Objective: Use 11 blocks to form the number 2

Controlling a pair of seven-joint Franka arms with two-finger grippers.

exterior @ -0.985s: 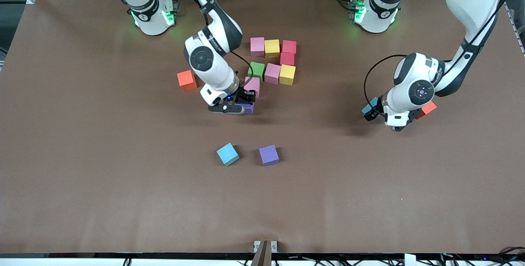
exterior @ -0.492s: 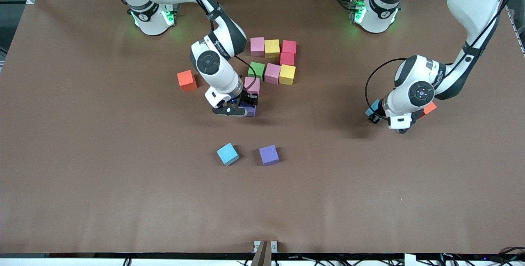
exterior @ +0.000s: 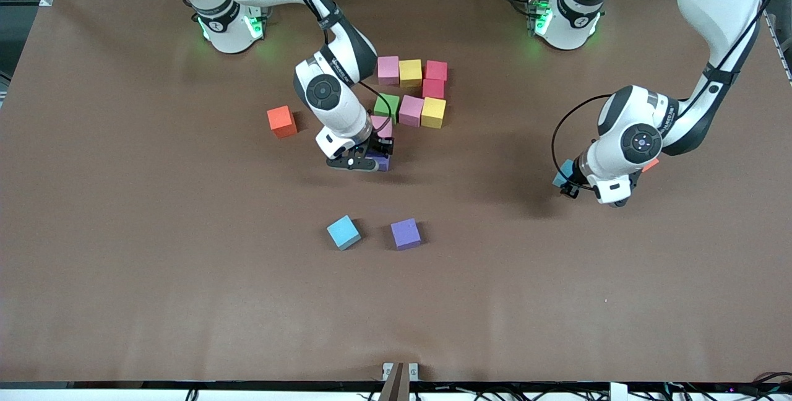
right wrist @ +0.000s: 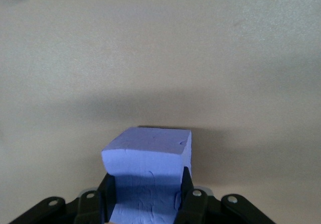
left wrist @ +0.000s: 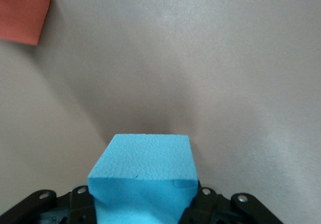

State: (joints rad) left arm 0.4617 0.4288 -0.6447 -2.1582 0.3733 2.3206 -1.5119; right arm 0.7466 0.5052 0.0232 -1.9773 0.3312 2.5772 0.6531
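The right gripper [exterior: 369,160] has its fingers [right wrist: 186,185] pressed on both sides of a purple block [right wrist: 148,170], which sits between them, low at the table [exterior: 154,234], just beside the pink block [exterior: 383,126] of the partly built number 2 [exterior: 411,91]. That group has pink, yellow, red and green cubes touching each other. The left gripper [exterior: 568,183] holds a light blue block [left wrist: 143,176] between its fingers [left wrist: 202,198], which are narrow around it, at the left arm's end of the table; an orange cube [left wrist: 22,13] lies near. Another light blue block [exterior: 343,232] and another purple block [exterior: 406,233] lie loose, well apart from both grippers. A second orange cube [exterior: 281,121] sits near the right arm.
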